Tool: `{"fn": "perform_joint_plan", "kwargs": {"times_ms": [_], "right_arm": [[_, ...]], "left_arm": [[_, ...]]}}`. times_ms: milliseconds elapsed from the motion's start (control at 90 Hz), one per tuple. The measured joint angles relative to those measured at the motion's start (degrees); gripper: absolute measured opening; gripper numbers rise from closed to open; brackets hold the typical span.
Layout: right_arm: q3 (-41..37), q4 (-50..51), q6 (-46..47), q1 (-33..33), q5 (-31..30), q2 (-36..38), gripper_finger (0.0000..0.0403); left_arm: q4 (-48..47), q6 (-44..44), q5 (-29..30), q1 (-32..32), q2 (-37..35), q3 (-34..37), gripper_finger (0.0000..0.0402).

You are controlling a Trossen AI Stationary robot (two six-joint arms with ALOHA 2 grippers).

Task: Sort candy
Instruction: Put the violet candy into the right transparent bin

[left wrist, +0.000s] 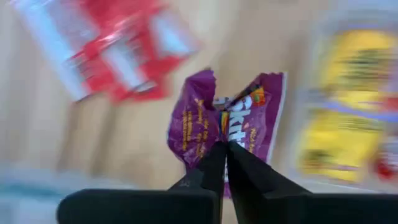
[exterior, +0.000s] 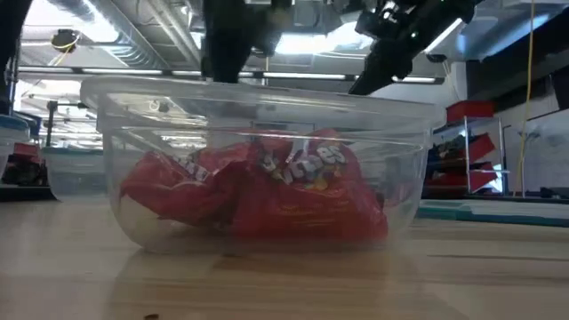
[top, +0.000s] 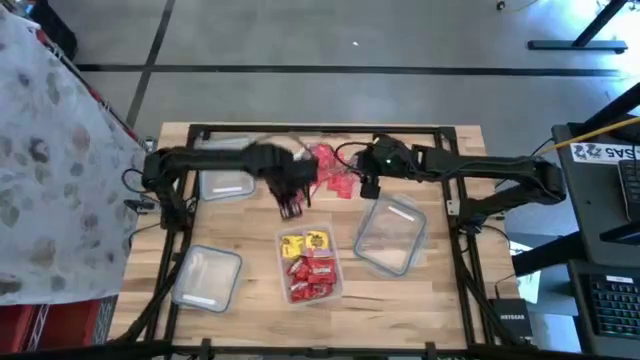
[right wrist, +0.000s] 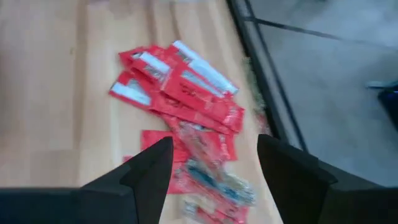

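Left gripper (left wrist: pixel 225 149) has its fingers pinched tight on a purple candy packet (left wrist: pixel 239 124), crumpled at the middle where the tips bite it, and it hangs above the wooden table (top: pixel 250 290). Just past those tips on one side sits the clear tub (top: pixel 310 265) of yellow and red packets; on the other side lies a loose heap of red candy packets (top: pixel 330 170) on bare wood. Right gripper (right wrist: pixel 213 163) hovers over that same red heap, fingers spread wide with nothing between them, red wrappers directly below and beyond. Near it lies a clear lid (top: pixel 390 235); two clear containers (top: pixel 208 277) sit by the left arm.
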State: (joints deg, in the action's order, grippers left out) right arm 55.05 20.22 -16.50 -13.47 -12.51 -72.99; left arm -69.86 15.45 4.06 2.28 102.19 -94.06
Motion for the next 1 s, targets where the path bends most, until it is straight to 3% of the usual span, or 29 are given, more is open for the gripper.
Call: {"fn": "perform_joint_plan", "kwargs": {"times_ms": [233,344,456,522,689,867,1000], "right_arm": [[0.01,0.53,4.13,1.76,1.88,2.96,0.0222],[0.0,1.23,6.17,5.93,2.02,3.04,0.0222],[0.0,1.9,8.86,12.09,-1.06,3.06,0.0222],[0.0,2.49,10.4,16.21,-3.9,3.07,0.0222],[0.0,4.11,16.64,25.14,-7.62,3.1,0.0222],[0.02,0.65,24.31,30.71,-3.15,1.05,0.0222],[0.0,-4.93,25.58,33.03,-1.19,-4.75,0.0222]], "left_arm": [[21.88,6.93,-0.69,-13.66,0.02,4.72,0.0],[29.99,11.43,-0.62,-17.08,0.64,7.57,0.0],[32.34,15.09,0.53,-19.33,2.02,10.34,0.0],[32.49,16.88,3.75,-20.38,2.6,11.59,0.0],[33.42,21.43,18.24,-22.34,2.71,13.68,0.0],[33.05,27.03,28.63,-25.11,2.71,13.76,0.0],[32.0,31.97,31.95,-28.43,2.71,13.76,0.0]]}}
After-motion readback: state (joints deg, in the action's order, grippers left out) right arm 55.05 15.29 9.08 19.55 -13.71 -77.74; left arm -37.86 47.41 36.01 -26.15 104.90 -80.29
